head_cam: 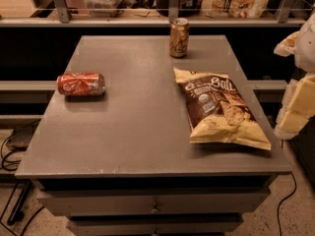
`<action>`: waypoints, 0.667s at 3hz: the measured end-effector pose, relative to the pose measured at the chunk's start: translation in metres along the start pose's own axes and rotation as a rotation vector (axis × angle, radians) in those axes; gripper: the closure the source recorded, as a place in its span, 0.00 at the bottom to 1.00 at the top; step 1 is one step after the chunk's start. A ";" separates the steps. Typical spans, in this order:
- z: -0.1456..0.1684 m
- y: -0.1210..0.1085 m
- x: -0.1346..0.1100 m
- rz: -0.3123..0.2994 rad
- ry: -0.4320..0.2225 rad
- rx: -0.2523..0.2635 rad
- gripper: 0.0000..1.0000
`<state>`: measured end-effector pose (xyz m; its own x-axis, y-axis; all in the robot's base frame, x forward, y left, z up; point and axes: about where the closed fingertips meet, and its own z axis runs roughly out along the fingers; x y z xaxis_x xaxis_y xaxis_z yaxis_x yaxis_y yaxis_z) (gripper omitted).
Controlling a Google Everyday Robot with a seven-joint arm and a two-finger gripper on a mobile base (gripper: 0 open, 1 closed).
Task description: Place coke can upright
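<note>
Gripper (297, 105): a pale, blocky form is hanging at the right margin of the view, just off the right edge of the grey flat-topped table (138, 132). I cannot tell whether it is released or clenched. It is not grasping the task's can.

The small red aluminium coke can with white markings and silver ends (80, 84) is lying on its side. It is well apart from the gripper, across the table near the opposite left edge. Its long axis is running left to right, with one silver end facing the gripper's side.

Two things are sitting nearer the gripper:
- A crinkled yellow-and-brown chip bag (221, 109) is lying flat, nearest the gripper.
- A brown-and-gold can (179, 38) is standing upright, beyond the bag toward the back edge.

Judgement: the step in hand is the reach, and the grasp is not yet begun.
- The gripper should be travelling above the bag, not brushing it.
- It should be coming down over the red can's middle and closing across the round body, not the ends.
- A round can is likely to roll if nudged, so approach squarely.
- Rotate it to vertical only after lifting clear, and set it down on bare tabletop.
</note>
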<state>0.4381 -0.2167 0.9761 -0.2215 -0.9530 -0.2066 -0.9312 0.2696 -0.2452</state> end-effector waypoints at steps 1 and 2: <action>0.000 0.000 0.000 0.000 0.000 0.000 0.00; 0.001 -0.003 0.000 -0.008 0.021 0.006 0.00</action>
<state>0.4412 -0.2168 0.9757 -0.2203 -0.9578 -0.1844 -0.9312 0.2628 -0.2526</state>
